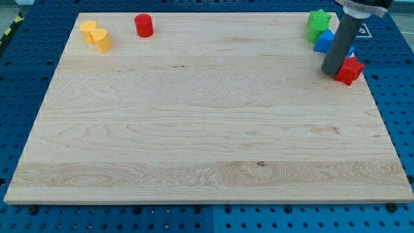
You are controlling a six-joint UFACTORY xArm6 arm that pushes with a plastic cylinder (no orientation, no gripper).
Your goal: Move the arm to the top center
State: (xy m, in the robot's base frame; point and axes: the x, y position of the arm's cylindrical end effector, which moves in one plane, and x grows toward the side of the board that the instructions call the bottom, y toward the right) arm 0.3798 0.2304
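My tip (332, 71) stands on the wooden board (200, 123) near the view's top right corner. It touches the left side of a red star-shaped block (350, 70). A blue block (325, 41) sits just above the tip, partly hidden behind the rod. A green star-shaped block (317, 23) lies above the blue one at the board's top edge. A red cylinder (143, 25) stands at the top, left of centre. Two yellow blocks lie side by side at the top left.
The board rests on a blue pegboard table (26, 77) with rows of holes. The arm's dark housing (365, 8) hangs over the top right corner.
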